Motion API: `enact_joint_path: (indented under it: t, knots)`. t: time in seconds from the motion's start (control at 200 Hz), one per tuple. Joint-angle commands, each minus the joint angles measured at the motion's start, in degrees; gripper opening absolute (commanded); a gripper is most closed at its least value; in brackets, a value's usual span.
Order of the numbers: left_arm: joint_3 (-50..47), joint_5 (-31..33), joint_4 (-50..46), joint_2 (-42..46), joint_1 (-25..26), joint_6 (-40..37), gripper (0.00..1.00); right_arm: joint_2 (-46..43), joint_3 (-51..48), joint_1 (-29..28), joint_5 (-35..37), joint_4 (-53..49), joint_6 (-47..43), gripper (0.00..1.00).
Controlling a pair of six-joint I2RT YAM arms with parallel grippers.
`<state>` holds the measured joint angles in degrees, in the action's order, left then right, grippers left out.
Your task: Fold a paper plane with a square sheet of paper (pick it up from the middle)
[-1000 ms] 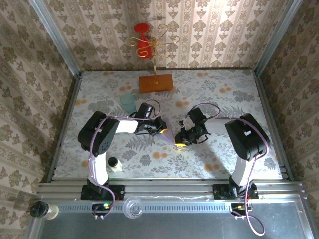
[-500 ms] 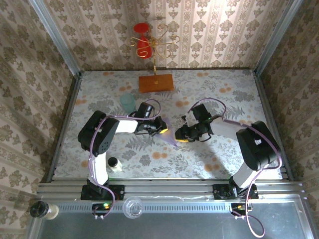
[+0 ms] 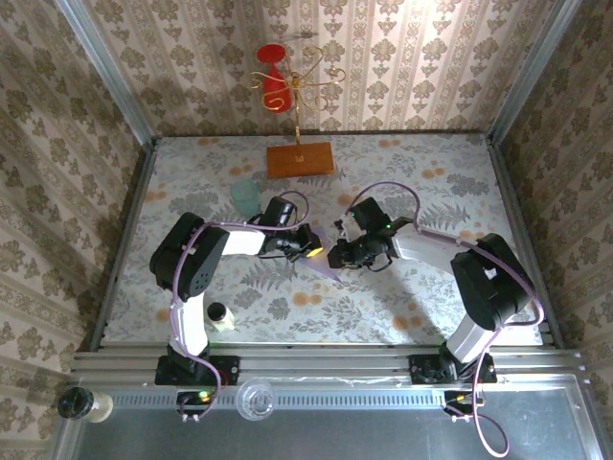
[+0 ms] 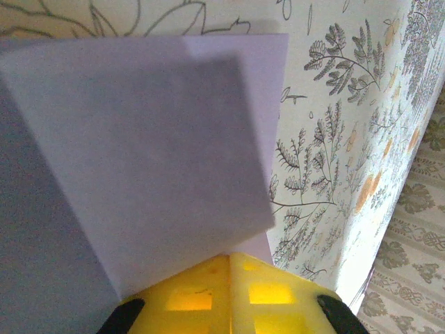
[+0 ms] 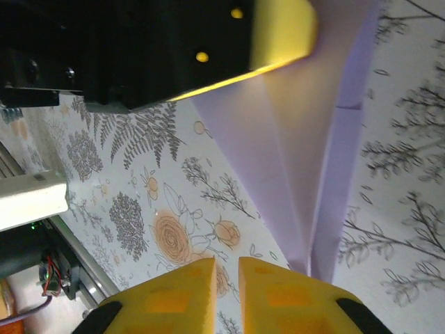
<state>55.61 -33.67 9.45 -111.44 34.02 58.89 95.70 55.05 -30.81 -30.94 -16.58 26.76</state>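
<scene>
Floral table (image 3: 431,287) with board (image 3: 300,160), cup (image 3: 245,198)

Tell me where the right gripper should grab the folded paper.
Probably best: take the paper at its narrow pointed end, nearest the right gripper, coming from the tip side. It tapers there with layers stacked flat, and the left gripper clamps the other end.
</scene>
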Motion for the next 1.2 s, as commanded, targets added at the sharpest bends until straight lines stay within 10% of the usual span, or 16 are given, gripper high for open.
enact_joint_path:
  t: [0.0, 1.195]
  knots:
    - [-1.1, 3.9, -8.4, -3.9, -0.4, 0.0, 0.08, 2.9, 2.7, -1.3, 1.6, -1.7, -1.0, 0.14]
    - [-0.7, 4.7, -11.9, -4.6, -0.4, -2.1, 0.08, 12.2, 6.7, -0.7, 4.4, -4.3, -1.8, 0.11]
